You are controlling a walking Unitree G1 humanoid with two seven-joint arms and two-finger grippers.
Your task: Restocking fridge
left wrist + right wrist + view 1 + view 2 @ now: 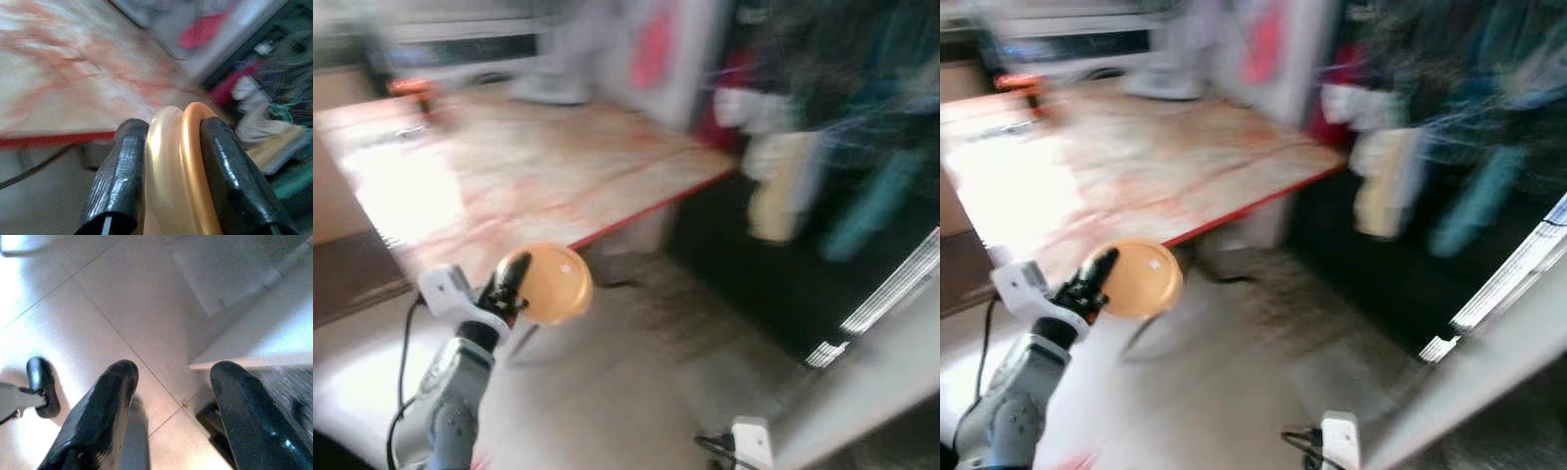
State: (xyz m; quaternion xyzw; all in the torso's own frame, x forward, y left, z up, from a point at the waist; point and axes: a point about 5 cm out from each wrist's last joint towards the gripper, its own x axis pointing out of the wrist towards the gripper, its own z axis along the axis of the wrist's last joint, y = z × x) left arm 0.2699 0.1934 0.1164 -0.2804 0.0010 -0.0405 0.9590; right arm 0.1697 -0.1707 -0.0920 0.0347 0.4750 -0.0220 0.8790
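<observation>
Blurred table (pixel 558 166), left pincer (pixel 171 147) clamping seemingly orange lid (pixel 553 284)

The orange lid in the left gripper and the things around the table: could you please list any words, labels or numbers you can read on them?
None can be read.
orange lid, held in the left gripper: one small pale mark, too blurred to read.
table: no text; only a reddish pattern.
pink-and-white panel behind the table: too blurred to tell if it carries text.
</observation>
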